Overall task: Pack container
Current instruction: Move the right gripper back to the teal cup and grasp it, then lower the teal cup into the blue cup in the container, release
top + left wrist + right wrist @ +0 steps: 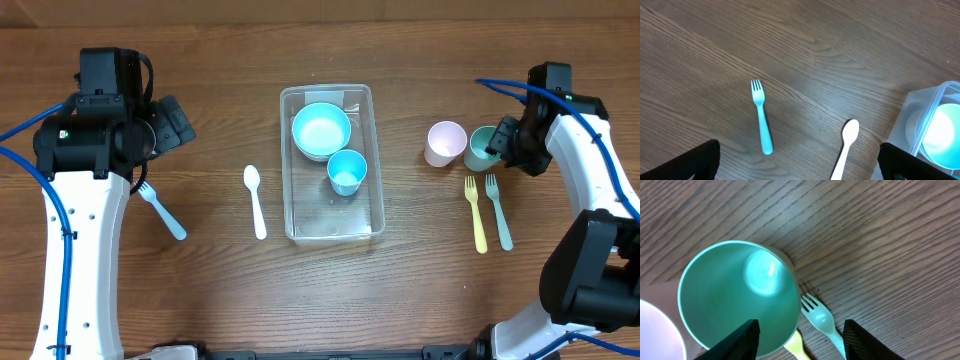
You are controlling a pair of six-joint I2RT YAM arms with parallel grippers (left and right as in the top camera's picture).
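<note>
The clear container (366,200) stands mid-table with a light blue bowl (321,130) and a blue cup (347,172) inside it. In the left wrist view its corner (904,122) shows at the right. My left gripper (175,122) hovers at the far left, open and empty (799,165), above a blue fork (760,117) and a white spoon (847,145). My right gripper (497,143) is at the green cup (735,290). It is open (802,340), one finger (737,342) inside the cup, the other (867,342) outside, clear of the wall.
A pink cup (446,143) touches the green cup's left side. A yellow fork (475,215) and a pale green fork (498,212) lie just in front of the green cup. The white spoon (255,200) and blue fork (160,210) lie left of the container.
</note>
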